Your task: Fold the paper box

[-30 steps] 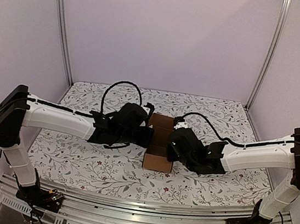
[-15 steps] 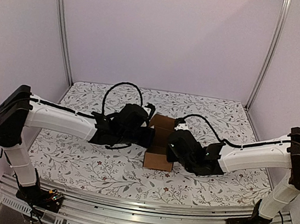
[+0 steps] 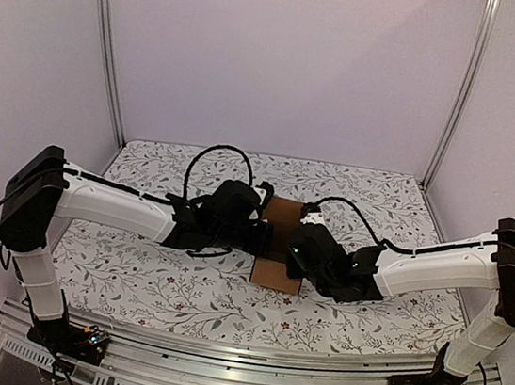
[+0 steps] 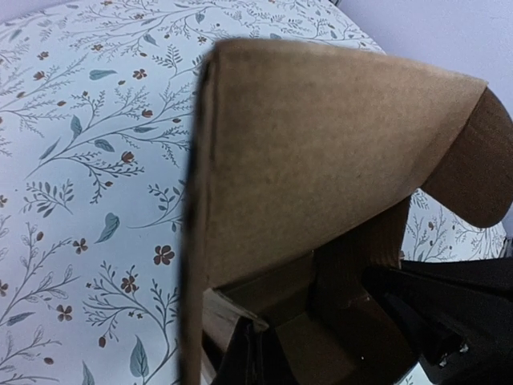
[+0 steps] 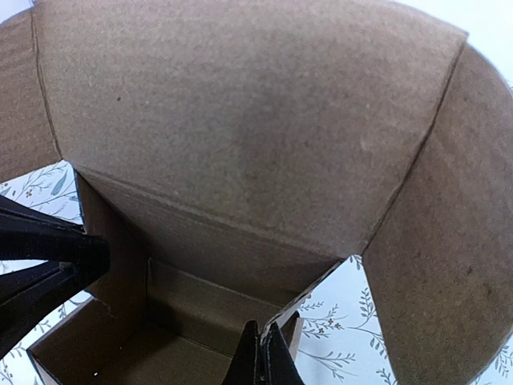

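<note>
Right pincer (image 5: pixel 260 357) pinches the paper box (image 3: pixel 283 215) wall; left pincer (image 4: pixel 250 357) shut. Light, crease-prone cardboard; I'd hold flap edges.

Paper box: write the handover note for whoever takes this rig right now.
Left gripper: at the paper box's left side; shut.
Right gripper: fingers shut on the box's right wall, it seems.
Box sits mid-table, between the arms.
Done: walls up, floor formed.
To do: lid flap and its side tabs stand open; fold them in and close.
</note>
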### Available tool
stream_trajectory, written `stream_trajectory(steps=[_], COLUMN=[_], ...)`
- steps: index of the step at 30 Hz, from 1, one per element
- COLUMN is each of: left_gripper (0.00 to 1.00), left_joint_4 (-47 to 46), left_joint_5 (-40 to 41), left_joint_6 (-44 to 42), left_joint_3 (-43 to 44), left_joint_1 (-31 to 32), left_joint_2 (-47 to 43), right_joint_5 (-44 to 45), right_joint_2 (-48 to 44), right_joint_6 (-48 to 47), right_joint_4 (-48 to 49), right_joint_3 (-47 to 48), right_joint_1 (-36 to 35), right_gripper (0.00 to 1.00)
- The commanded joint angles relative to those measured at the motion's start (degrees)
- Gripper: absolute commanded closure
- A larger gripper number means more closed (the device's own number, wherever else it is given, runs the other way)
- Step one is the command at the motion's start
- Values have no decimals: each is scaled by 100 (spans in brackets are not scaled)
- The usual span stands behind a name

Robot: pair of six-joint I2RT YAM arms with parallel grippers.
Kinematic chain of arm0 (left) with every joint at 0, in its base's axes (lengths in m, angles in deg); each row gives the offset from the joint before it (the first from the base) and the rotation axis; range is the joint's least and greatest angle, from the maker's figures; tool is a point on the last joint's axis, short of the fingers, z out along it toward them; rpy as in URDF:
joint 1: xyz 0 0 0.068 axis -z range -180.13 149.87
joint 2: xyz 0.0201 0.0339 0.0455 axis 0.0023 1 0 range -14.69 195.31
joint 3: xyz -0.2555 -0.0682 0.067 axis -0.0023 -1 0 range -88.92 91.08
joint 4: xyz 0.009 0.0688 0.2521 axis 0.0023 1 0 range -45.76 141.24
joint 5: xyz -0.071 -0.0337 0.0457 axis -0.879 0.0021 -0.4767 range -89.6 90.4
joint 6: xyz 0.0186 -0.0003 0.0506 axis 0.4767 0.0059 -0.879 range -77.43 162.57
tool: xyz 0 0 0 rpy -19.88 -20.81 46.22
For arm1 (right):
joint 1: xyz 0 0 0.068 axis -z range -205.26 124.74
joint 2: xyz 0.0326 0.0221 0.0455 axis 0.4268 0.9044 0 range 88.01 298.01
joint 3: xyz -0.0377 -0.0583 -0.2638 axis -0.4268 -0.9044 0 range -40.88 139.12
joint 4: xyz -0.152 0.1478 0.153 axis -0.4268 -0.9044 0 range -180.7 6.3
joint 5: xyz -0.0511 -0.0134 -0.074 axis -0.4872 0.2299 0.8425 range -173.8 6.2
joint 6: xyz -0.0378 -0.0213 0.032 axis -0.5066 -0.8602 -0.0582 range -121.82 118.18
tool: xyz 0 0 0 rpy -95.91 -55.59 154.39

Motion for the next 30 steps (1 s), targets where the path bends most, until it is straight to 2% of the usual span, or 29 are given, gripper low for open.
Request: stream_trajectory(steps=[1, 3, 8, 12, 17, 23, 27, 30], left_gripper=[100, 100, 100, 100, 100, 100, 100, 100], left_joint_4=[174, 214, 507, 580, 611, 656, 412, -189], left_joint_5=[-1036, -1029, -629, -490, -422, -276, -62, 89], left_joint_6=[-4, -56, -111, -147, -155, -181, -158, -165], left_joint_3=[-136, -165, -312, -334, -289, -304, -536, -846], left_joint_1=[309, 313, 300, 287, 282, 282, 282, 290], left_joint_2=[205, 186, 157, 205, 293, 284, 175, 157], right_joint_5=[-513, -498, -647, -729, -853, -871, -812, -757], right_joint_2=[195, 172, -29, -273, -574, -1095, -1546, -1925], right_joint_6=[-114, -143, -160, -258, -296, -347, -472, -588], right_joint_4=[-88, -97, -122, -164, -305, -798, -1215, -1533], right_joint_3=[-10, 9, 28, 40, 63, 69, 6, -7], right_joint_1=[-85, -79, 69, 148, 207, 222, 256, 287], right_gripper=[100, 100, 92, 79, 70, 52, 45, 44])
